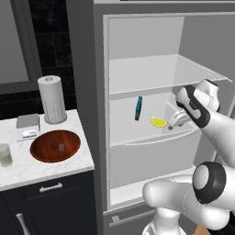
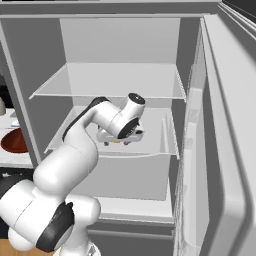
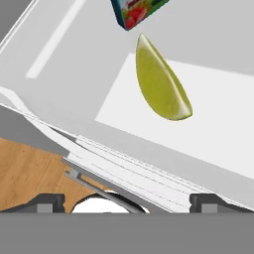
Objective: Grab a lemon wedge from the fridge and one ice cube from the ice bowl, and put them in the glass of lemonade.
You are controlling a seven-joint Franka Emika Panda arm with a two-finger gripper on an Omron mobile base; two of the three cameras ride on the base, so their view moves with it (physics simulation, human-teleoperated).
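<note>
Wedge (image 1: 159, 122) lies at centre frame on the fridge (image 1: 137, 69) middle shelf, so we hold our tool (image 1: 176, 120) just beside it, jaws apart, ready to close.

Glossy reddish-brown ice bowl (image 1: 55, 146) on marbled white counter (image 1: 46, 170); matt grey fridge (image 1: 87, 69).
</note>
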